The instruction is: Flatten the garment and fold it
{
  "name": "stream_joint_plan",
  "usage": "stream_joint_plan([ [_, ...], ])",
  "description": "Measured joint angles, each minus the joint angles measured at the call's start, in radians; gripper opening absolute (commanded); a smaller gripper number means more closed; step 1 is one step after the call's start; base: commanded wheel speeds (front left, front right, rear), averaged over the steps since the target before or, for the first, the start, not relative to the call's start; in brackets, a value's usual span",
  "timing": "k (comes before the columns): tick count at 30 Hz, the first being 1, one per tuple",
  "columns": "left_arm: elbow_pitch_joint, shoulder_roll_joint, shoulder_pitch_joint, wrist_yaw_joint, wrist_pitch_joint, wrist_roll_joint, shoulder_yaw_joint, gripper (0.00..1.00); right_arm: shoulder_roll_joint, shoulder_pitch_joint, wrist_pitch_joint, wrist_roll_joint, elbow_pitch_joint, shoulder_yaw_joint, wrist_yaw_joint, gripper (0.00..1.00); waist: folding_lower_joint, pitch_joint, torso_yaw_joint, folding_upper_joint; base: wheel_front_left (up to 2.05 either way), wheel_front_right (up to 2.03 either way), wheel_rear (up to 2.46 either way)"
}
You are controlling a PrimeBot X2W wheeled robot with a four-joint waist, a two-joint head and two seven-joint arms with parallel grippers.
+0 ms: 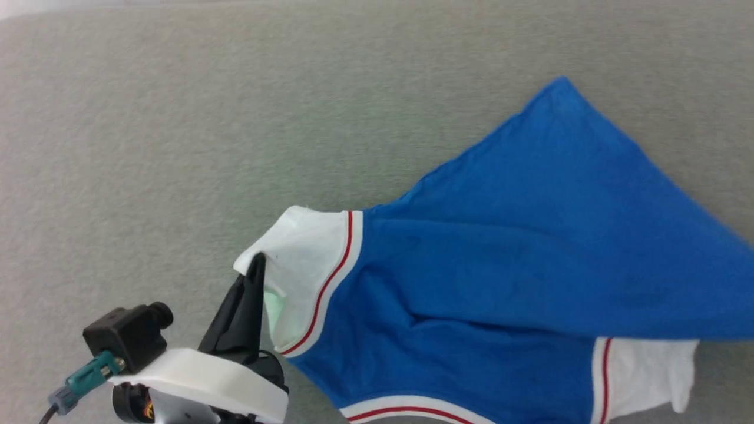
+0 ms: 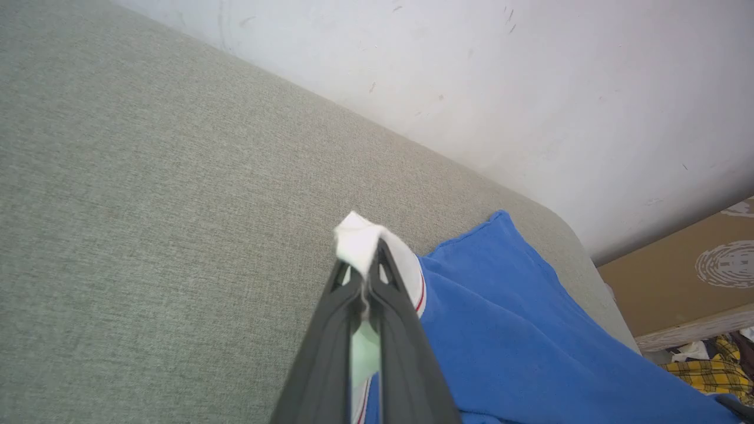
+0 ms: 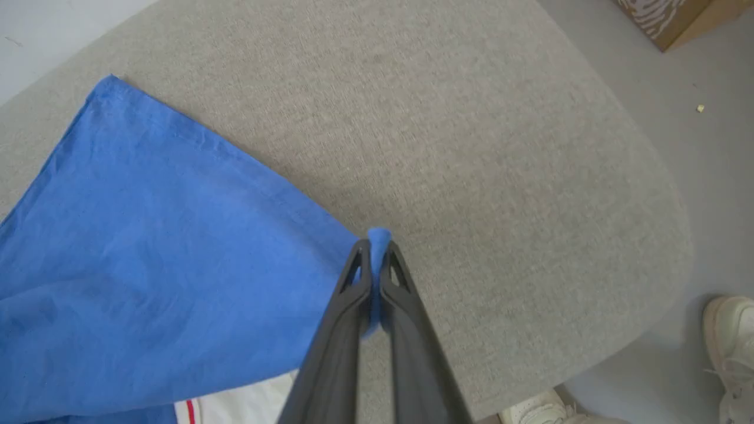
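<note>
Now the left gripper [image 2: 370,262] is pinched tight on the edge of the white sleeve [image 1: 303,253] of the garment [image 1: 500,265], whose red-striped trim and blue body spread away to its right over the grey cushioned surface [image 1: 177,118]. The right gripper [image 3: 375,253] is clamped just as tight on a blue corner of the cloth, which fans out to its left, with bare grey surface ahead and a person's pale shoes [image 3: 730,335] on the floor [image 3: 707,147] at its lower right.

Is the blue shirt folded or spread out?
Spread, not folded: the jersey T-shirt stretches, creased, between left gripper on its white sleeve and right gripper on a blue edge.
</note>
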Motion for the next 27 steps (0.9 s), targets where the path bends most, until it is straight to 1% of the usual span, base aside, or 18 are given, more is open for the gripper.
stream_joint_plan([
  [2, -0.003, 0.006, 0.002, 0.001, 0.002, -0.002, 0.004, 0.0, 0.04, 0.061, -0.023, -0.001, -0.007, 0.012, 0.0, 0.0, 0.0001, -0.007, -0.023, 0.0, 0.0, 0.0, 0.0],
  [5, -0.003, 0.011, 0.002, 0.001, 0.011, -0.002, 0.001, 0.0, 0.054, 0.114, -0.104, -0.034, 0.031, 0.081, 0.0, 0.0, 0.0002, -0.018, -0.047, 0.0, 0.0, 0.0, 0.0],
  [9, -0.003, 0.011, 0.002, 0.006, 0.021, -0.003, -0.004, 0.0, 0.086, 0.113, -0.222, -0.081, 0.163, 0.18, 0.0, 0.0, 0.0002, -0.036, -0.058, 0.0, 0.0, 0.0, 0.0],
  [11, -0.003, 0.012, 0.002, 0.009, 0.028, -0.003, -0.007, 0.0, 0.081, 0.114, -0.282, -0.126, 0.246, 0.238, 0.0, 0.0, 0.0002, -0.044, -0.06, 0.0, 0.0, 0.0, 0.0],
  [16, -0.007, 0.019, 0.002, 0.013, 0.045, -0.003, -0.01, 0.0, 0.08, 0.077, -0.417, -0.163, 0.436, 0.302, 0.0, 0.0, 0.0002, -0.067, -0.059, 0.0, 0.0, 0.0, 0.0],
  [17, -0.009, 0.019, 0.002, 0.018, 0.046, -0.004, -0.009, 0.0, 0.071, 0.07, -0.438, -0.171, 0.461, 0.31, 0.0, 0.07, 0.0002, -0.071, -0.059, 0.0, 0.0, 0.0, 0.0],
  [18, -0.01, 0.02, 0.002, 0.018, 0.05, -0.004, -0.009, 0.0, 0.064, 0.064, -0.458, -0.172, 0.483, 0.313, 0.002, 0.49, 0.0002, -0.075, -0.058, 0.0, 0.0, 0.0, 0.0],
  [19, -0.012, 0.021, 0.002, 0.018, 0.053, -0.004, -0.01, 0.0, 0.061, 0.056, -0.478, -0.172, 0.503, 0.315, 0.002, 1.0, 0.0001, -0.079, -0.057, 0.0, 0.0, 0.0, 0.0],
  [22, -0.013, 0.02, 0.003, 0.018, 0.053, -0.005, -0.014, 0.0, 0.028, 0.052, -0.508, -0.162, 0.512, 0.331, 0.001, 1.0, 0.0002, -0.085, -0.05, 0.0, 0.0, 0.0, 0.0],
  [24, -0.013, 0.019, 0.004, 0.018, 0.051, -0.005, -0.015, 0.0, -0.001, 0.053, -0.507, -0.145, 0.479, 0.336, 0.001, 1.0, 0.0003, -0.087, -0.043, 0.0, 0.0, 0.0, 0.0],
  [25, -0.013, 0.017, 0.007, 0.018, 0.05, -0.005, -0.016, 0.0, -0.016, 0.053, -0.499, -0.131, 0.442, 0.336, 0.001, 1.0, 0.0003, -0.088, -0.039, 0.0, 0.0, 0.0, 0.0],
  [27, -0.013, 0.012, 0.014, 0.017, 0.04, -0.011, -0.021, 0.0, -0.054, 0.052, -0.452, -0.097, 0.319, 0.337, 0.001, 1.0, 0.0003, -0.087, -0.031, 0.0, 0.0, 0.0, 0.0],
])
